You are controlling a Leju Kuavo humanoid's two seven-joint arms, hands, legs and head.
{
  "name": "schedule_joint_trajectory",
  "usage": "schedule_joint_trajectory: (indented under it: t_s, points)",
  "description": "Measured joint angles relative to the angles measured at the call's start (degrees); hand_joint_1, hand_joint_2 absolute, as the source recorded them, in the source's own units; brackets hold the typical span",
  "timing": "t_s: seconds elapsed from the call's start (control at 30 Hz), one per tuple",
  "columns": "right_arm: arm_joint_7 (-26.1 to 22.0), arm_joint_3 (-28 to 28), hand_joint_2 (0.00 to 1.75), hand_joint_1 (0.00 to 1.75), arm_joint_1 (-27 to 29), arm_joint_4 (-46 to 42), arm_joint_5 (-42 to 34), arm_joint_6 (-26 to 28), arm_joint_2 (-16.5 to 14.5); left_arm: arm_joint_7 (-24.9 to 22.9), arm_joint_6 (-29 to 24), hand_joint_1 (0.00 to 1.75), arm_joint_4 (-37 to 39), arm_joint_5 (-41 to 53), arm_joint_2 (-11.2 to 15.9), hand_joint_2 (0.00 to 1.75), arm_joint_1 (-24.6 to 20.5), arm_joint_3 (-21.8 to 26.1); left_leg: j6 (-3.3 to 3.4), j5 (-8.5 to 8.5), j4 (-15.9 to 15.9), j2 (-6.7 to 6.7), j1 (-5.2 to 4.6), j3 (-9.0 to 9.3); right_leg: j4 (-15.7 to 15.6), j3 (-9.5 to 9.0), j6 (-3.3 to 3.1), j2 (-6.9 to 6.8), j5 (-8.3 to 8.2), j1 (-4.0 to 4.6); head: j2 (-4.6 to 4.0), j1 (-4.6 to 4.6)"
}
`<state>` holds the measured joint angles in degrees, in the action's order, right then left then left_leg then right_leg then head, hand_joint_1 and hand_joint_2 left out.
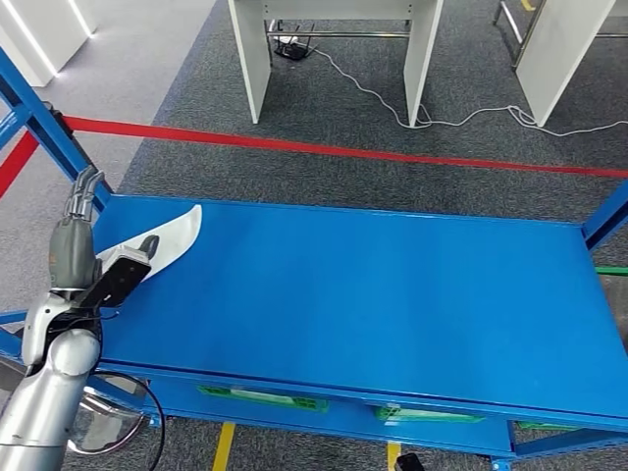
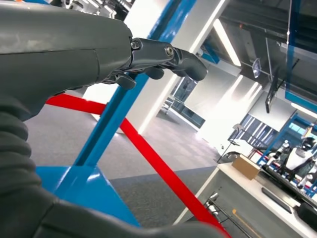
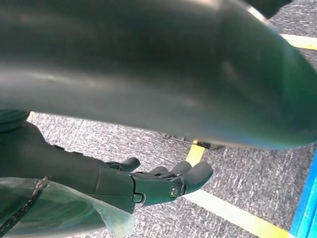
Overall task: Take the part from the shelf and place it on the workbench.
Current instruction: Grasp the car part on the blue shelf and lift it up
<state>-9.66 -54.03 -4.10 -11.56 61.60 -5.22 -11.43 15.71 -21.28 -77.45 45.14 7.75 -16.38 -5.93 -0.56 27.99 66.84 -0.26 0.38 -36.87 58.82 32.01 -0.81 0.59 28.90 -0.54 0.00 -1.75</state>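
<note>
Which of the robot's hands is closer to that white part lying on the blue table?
Left. The left hand is right beside the white part; the right hand hangs low above the floor.

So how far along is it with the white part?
The white part lies flat on the blue surface. Nothing is in hand: the left hand stands beside the part's end, fingers straight; the right hand hangs over the floor. Whether this is before pickup or after placing, I cannot tell.
</note>
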Motion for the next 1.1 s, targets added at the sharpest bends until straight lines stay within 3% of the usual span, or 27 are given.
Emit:
schedule_joint_trajectory:
  t_s: [0.07,0.17,0.23,0.27,0.37,0.4,0.43,0.5,0.53,0.6,0.67,0.73,0.8,0.87,0.9,0.93,0.97,1.03,1.1]
  points:
    - [0.03,0.05,0.0,0.0,-0.12,0.01,0.13,-0.08,0.01,-0.31,0.11,0.0,1.73,0.56,0.38,1.75,-1.59,-0.42,0.59,-2.28,-5.79,-0.01,-0.29,2.29,0.02,-0.03,0.3,0.11,0.16,0.15,0.0,0.02]
    - [0.57,0.19,0.0,0.0,-0.25,0.01,0.3,-0.24,0.04,-1.4,1.04,0.0,4.76,2.06,0.83,1.75,-4.23,-1.18,1.23,-1.84,-7.91,-0.04,-0.41,2.66,-0.09,0.56,1.15,-0.01,0.06,0.28,0.0,0.07]
    - [1.16,0.28,0.0,0.0,-0.3,0.01,0.22,-0.21,0.11,-1.98,2.18,0.0,6.86,2.84,1.07,1.75,-6.0,-1.92,1.72,-2.01,-8.59,-0.01,-0.11,2.94,1.23,1.37,1.71,-0.13,1.08,0.34,0.0,0.21]
    - [1.32,0.32,0.0,0.0,-0.34,0.0,0.16,-0.18,0.16,-2.15,2.64,0.0,7.78,3.05,1.15,1.75,-6.74,-2.29,1.96,-2.09,-8.87,0.06,0.05,3.14,3.55,2.53,1.94,-0.16,2.32,0.34,0.0,0.31]
    - [1.39,0.38,0.0,0.0,-0.25,0.0,0.1,-0.13,0.31,-2.56,3.26,0.0,10.08,3.42,1.21,1.75,-8.04,-3.23,2.28,-2.01,-8.88,0.23,-0.04,3.25,14.22,8.27,2.39,-0.18,6.27,0.2,0.0,0.47]
    - [1.47,0.4,0.0,0.0,-0.16,0.0,0.11,-0.08,0.36,-2.76,3.37,0.0,10.71,3.56,1.21,1.31,-8.22,-3.51,2.31,-1.96,-8.86,0.24,-0.08,3.28,15.77,9.37,2.45,-0.17,6.17,0.19,0.0,0.47]
    - [1.56,0.42,0.0,0.0,-0.09,0.0,0.12,-0.04,0.4,-2.96,3.44,0.0,11.22,3.74,1.21,0.87,-8.38,-3.78,2.3,-1.91,-8.83,0.22,-0.09,3.34,14.98,9.34,2.43,-0.18,4.88,0.19,0.0,0.49]
    - [1.78,0.44,0.0,0.0,-0.07,0.0,0.13,0.05,0.48,-3.37,3.57,0.0,12.0,4.0,1.21,0.0,-8.76,-4.26,2.13,-1.71,-8.75,0.17,-0.1,3.53,7.98,6.53,2.18,-0.24,0.51,0.2,0.0,0.49]
    - [1.84,0.45,0.0,0.0,-0.12,0.0,0.13,0.08,0.51,-3.48,3.59,0.0,12.28,4.09,1.22,0.0,-8.98,-4.44,1.95,-1.58,-8.63,0.14,-0.22,3.51,4.17,4.67,2.02,-0.28,-1.05,0.23,0.0,0.5]
    - [1.89,0.46,0.0,0.0,-0.16,0.0,0.14,0.11,0.55,-3.56,3.54,0.0,12.62,4.2,1.27,0.0,-9.23,-4.71,1.5,-1.49,-8.45,0.12,-0.43,3.32,0.19,2.65,1.65,-0.24,-1.95,0.3,0.0,0.44]
    - [1.86,0.46,0.0,0.0,-0.06,0.01,0.21,0.13,0.56,-3.56,3.4,0.0,12.74,4.47,1.32,0.0,-9.24,-5.08,0.98,-1.6,-8.51,0.1,-0.46,3.26,-0.22,2.41,1.18,-0.13,-1.87,0.3,0.0,0.43]
    - [1.84,0.46,0.0,0.0,-0.03,0.01,0.32,0.12,0.55,-3.58,3.27,0.0,12.77,4.68,1.34,0.0,-9.3,-5.46,0.37,-0.69,-7.62,0.09,-0.37,3.0,-0.56,2.23,0.6,-0.12,-2.08,0.07,0.0,0.33]
    - [1.93,0.48,0.0,0.0,-0.11,0.01,0.43,-0.02,0.55,-3.63,3.23,0.0,12.81,4.72,1.35,0.0,-9.43,-5.78,-0.22,2.36,-2.47,0.11,-0.18,0.82,-0.75,2.05,0.18,-0.13,-2.15,-0.13,0.0,0.11]
    - [2.03,0.49,0.0,0.0,-0.1,0.02,0.52,-0.19,0.55,-3.66,3.25,0.0,12.94,4.72,1.27,0.0,-9.36,-6.13,-0.64,5.54,5.29,0.11,0.0,-2.74,-0.73,1.99,0.02,-0.14,-2.07,-0.12,0.0,0.03]
    - [2.04,0.49,0.0,0.0,-0.07,0.02,0.54,-0.24,0.55,-3.66,3.26,0.0,13.02,4.72,1.22,0.0,-9.27,-6.28,-0.75,5.91,7.55,0.12,0.07,-3.83,-0.73,1.94,-0.01,-0.14,-2.04,-0.11,0.0,0.03]
    - [2.04,0.49,0.0,0.0,-0.06,0.02,0.55,-0.26,0.55,-3.67,3.26,0.0,13.07,4.72,1.17,0.0,-9.22,-6.4,-0.78,5.1,7.61,0.12,0.11,-3.93,-0.72,1.86,-0.01,-0.11,-2.0,-0.11,0.0,0.03]
    - [2.03,0.49,0.0,0.0,-0.07,0.02,0.56,-0.27,0.55,-3.67,3.25,0.0,13.1,4.72,1.12,0.0,-9.23,-6.49,-0.72,3.25,5.3,0.12,0.15,-2.94,-0.71,1.72,0.02,-0.06,-1.96,-0.12,0.0,0.03]
    - [2.03,0.5,0.0,0.0,-0.11,0.02,0.58,-0.32,0.55,-3.67,3.25,0.0,13.11,4.7,1.05,0.0,-9.43,-6.68,-0.39,-0.91,-2.5,0.12,0.11,0.6,-0.68,1.46,0.23,0.02,-1.8,-0.03,0.0,0.04]
    - [2.02,0.5,0.0,0.0,-0.17,0.02,0.57,-0.38,0.55,-3.67,3.26,0.0,13.12,4.63,0.98,0.0,-9.65,-6.87,0.1,-2.32,-7.67,0.1,-0.08,2.79,-0.61,1.61,0.65,0.06,-1.76,0.14,0.0,0.07]
